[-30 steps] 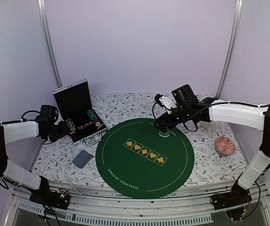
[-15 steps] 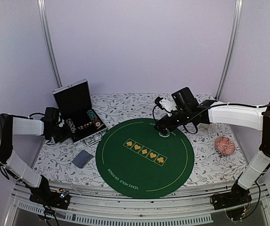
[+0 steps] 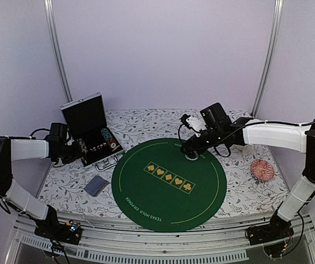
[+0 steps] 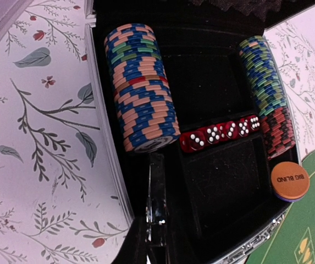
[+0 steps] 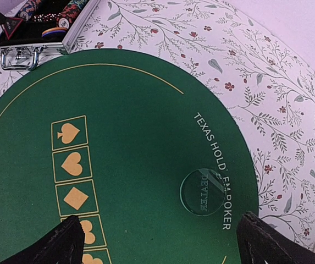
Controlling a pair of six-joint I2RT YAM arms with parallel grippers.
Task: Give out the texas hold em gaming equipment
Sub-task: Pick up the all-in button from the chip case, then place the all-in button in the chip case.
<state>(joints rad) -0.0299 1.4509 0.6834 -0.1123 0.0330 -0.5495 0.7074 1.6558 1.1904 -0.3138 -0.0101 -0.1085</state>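
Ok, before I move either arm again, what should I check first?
1. Right gripper open: ok, its fingers stand wide apart.
2. Clear dealer disc released: ok, it lies flat on the green mat, touching neither finger.
3. Left gripper holding something: ok; it is low at the case's front, just below a chip roll.
4. Case open, with chip rolls seated in their slots: ok.
5. Big blind disc out on the mat: not ok, it sits at the case's corner.
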